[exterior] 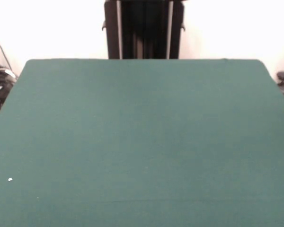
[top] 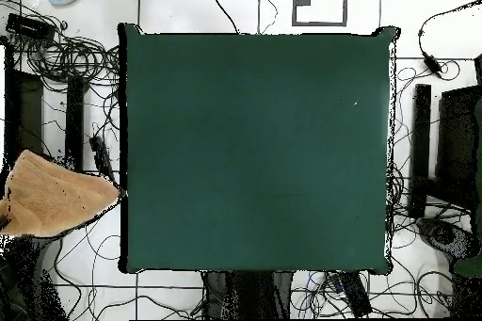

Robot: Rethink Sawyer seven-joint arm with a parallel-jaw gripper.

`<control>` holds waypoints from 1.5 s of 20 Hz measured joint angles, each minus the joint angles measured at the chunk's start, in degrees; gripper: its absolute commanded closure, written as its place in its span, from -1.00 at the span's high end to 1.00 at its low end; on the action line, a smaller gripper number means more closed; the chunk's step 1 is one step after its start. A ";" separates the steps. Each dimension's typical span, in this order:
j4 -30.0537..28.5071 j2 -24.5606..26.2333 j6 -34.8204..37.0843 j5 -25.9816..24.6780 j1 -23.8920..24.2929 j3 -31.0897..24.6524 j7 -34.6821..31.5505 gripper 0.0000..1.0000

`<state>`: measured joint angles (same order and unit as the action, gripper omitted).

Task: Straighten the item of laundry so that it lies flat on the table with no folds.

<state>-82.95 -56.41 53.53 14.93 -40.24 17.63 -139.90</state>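
Green cloth covers the surface (exterior: 142,142) from its near edge to the far one, with only a tiny white speck (exterior: 10,179) lying near its front-left part in the front view. Seen from overhead, the orange-tan towel (top: 52,195) sits bunched off the surface, past its left edge, one tip close to that edge, over a white tiled floor (top: 235,2) strewn with black cables (top: 71,58). Neither view shows the arm's fingers, so their state cannot be told.
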 measured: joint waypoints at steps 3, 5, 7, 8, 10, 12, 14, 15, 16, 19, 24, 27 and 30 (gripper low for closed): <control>0.89 -1.11 1.27 1.01 0.07 -0.01 0.00 -1.00; 1.05 -1.85 1.77 1.41 0.16 0.00 0.00 -1.00; 1.12 -2.85 2.28 1.97 0.33 -0.02 0.00 -1.00; 1.11 -3.18 2.37 2.18 0.43 -0.03 0.00 -1.00; 0.98 -4.47 2.51 3.04 0.97 -0.05 0.00 -1.00; 0.46 -6.08 2.52 4.02 2.15 -0.21 0.00 -1.00; -0.32 -7.52 2.51 4.76 3.67 -0.50 0.00 -1.00; -1.07 -8.60 2.52 5.16 5.03 -0.72 0.11 -1.00; -1.93 -9.68 2.51 5.43 6.60 -0.93 0.41 -1.00; -4.29 -11.93 2.51 5.34 10.94 -1.32 1.67 -1.00; -8.34 -14.63 2.48 2.66 20.04 -2.28 8.80 -1.00; -10.78 -15.56 1.68 0.67 26.03 -3.93 16.62 -1.00; -13.31 -16.02 -0.18 -0.60 31.37 -5.70 25.47 -1.00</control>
<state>-96.26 -72.43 53.35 14.33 -8.87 11.94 -114.43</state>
